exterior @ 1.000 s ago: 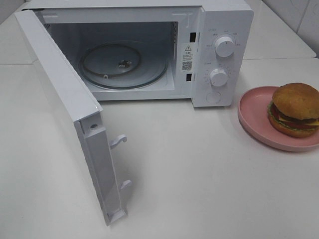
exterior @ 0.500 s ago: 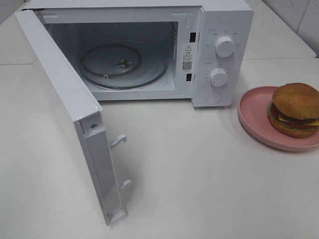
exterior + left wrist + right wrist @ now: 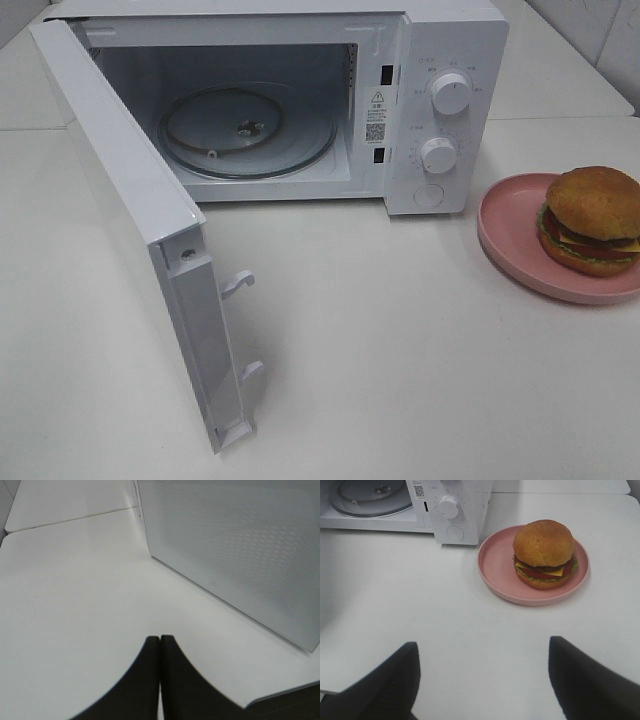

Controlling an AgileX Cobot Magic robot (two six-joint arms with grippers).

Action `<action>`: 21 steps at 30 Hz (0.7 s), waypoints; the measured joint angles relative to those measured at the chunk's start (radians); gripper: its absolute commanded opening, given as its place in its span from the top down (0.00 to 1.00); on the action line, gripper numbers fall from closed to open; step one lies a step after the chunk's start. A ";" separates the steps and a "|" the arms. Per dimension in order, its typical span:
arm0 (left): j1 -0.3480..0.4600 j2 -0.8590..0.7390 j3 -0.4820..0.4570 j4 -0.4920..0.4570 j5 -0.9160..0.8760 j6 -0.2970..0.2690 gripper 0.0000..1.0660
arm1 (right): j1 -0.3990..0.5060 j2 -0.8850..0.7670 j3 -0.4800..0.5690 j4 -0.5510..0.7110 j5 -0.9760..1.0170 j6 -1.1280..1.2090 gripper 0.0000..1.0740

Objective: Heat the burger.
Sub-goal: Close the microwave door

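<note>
The burger (image 3: 592, 220) (image 3: 544, 553), with a golden-brown bun, lettuce, tomato and cheese, sits on a pink plate (image 3: 510, 232) (image 3: 495, 567) to the right of the white microwave (image 3: 440, 110). The microwave door (image 3: 130, 210) stands wide open, showing the glass turntable (image 3: 248, 130) inside. My right gripper (image 3: 482, 672) is open, well short of the plate, with nothing between its fingers. My left gripper (image 3: 160, 645) is shut, with its fingers pressed together over the white table beside the outer face of the open door (image 3: 240, 550). Neither gripper appears in the exterior high view.
The white table (image 3: 400, 350) spreads out in front of the microwave. The open door juts towards the front. Two knobs (image 3: 450, 92) and a round button are on the microwave's right panel. A table seam runs behind the microwave.
</note>
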 measured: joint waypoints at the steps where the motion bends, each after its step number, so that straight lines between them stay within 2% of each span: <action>1: 0.000 0.000 0.000 0.003 0.000 0.000 1.00 | 0.000 0.000 0.000 0.000 0.000 0.000 0.37; 13: 0.000 0.000 -0.008 0.012 -0.028 0.002 1.00 | 0.000 0.000 0.000 -0.001 0.000 0.000 0.37; 17: 0.000 0.045 -0.015 0.000 -0.191 0.009 1.00 | 0.000 0.000 0.000 -0.002 0.000 0.000 0.37; 21: 0.000 0.110 -0.014 -0.002 -0.271 0.032 1.00 | 0.000 0.000 0.000 -0.002 0.000 0.000 0.37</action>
